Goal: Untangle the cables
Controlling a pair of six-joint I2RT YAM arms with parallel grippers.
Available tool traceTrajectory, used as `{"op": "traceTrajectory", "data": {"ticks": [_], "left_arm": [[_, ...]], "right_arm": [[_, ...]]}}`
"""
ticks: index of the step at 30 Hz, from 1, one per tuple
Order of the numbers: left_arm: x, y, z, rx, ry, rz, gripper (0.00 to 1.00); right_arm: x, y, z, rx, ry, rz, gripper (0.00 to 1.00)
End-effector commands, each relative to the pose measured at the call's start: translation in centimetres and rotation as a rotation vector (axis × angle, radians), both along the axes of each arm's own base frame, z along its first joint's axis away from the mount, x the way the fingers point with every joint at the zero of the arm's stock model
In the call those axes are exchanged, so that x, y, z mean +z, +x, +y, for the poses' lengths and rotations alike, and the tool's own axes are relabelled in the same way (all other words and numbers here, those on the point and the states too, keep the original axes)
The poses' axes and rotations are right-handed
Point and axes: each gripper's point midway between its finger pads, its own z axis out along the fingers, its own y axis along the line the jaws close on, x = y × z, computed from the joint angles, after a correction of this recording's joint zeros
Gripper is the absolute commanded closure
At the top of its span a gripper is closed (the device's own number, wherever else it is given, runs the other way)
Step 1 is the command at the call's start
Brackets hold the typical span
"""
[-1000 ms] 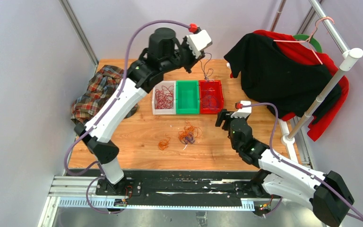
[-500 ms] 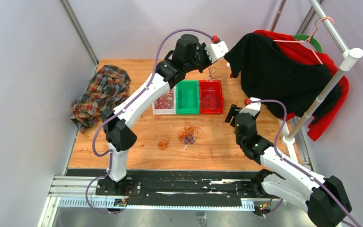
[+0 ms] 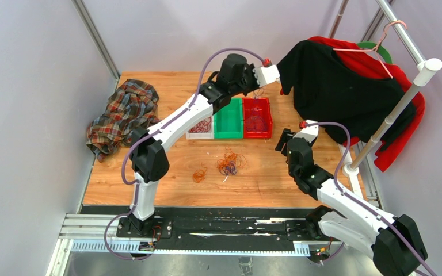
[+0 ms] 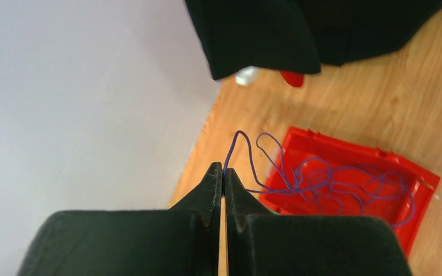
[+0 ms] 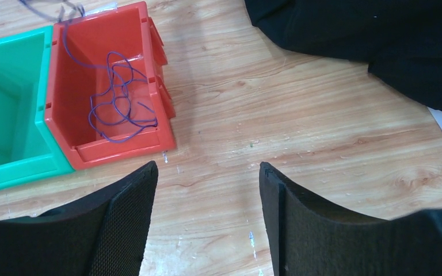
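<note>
wooden table (image 3: 167, 172), pale walls (image 3: 29, 115); left tool (image 4: 223, 177) tight on purple cable (image 4: 311, 175), right tool (image 5: 207, 167) wide, empty

Walls (image 3: 29, 86): plain pale lilac-grey, filling the left and top of the frame.
Table (image 3: 265, 184): light wood grain, centre.
Clothes rack (image 3: 400, 98): white pole, upper right, with black garment (image 3: 328, 92) draped over red.
Plaid shirt (image 3: 121, 112): crumpled at the table's left edge.
Light: soft, even.
</note>
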Motion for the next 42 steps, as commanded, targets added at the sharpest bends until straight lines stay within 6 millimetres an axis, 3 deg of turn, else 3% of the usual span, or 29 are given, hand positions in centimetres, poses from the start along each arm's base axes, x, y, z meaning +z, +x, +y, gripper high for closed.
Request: {"op": "traceTrajectory", "data": {"ticks": [1,6,16,21,29,35,42], "left_arm": [[-2.1,-1.2,-0.6,-0.020,0.016,0.023,1.00],[-6.2,-3.0,-1.5,-0.046,0.053,0.147,1.00],[-12.1,-4.0,-2.6,-0.051,0.109,0.307,1.00],[-14.5,-3.2,-3.3,-0.034,0.119,0.317,1.00],[-18.6,-0.2,-3.4,0.035,0.173,0.253,1.00],[-21.4,0.4,-3.5,0.053,0.197,0.276,1.00],[-22.8,0.5,-3.4,0.071,0.213,0.299,1.00]], "right_arm": [[-0.6,-0.2,-0.6,-0.021,0.013,0.010,0.35],[-0.2,-0.3,-0.9,-0.027,0.021,0.003,0.36],[-0.5,-0.6,-1.6,-0.048,0.023,0.009,0.37],[-0.3,-0.5,-1.8,-0.051,0.022,0.008,0.37],[-0.6,-0.2,-1.8,-0.048,0.017,0.023,0.38],[-0.4,0.0,-1.9,-0.045,0.012,0.020,0.38],[-0.1,0.1,-2.0,-0.041,0.012,0.016,0.39]]}}
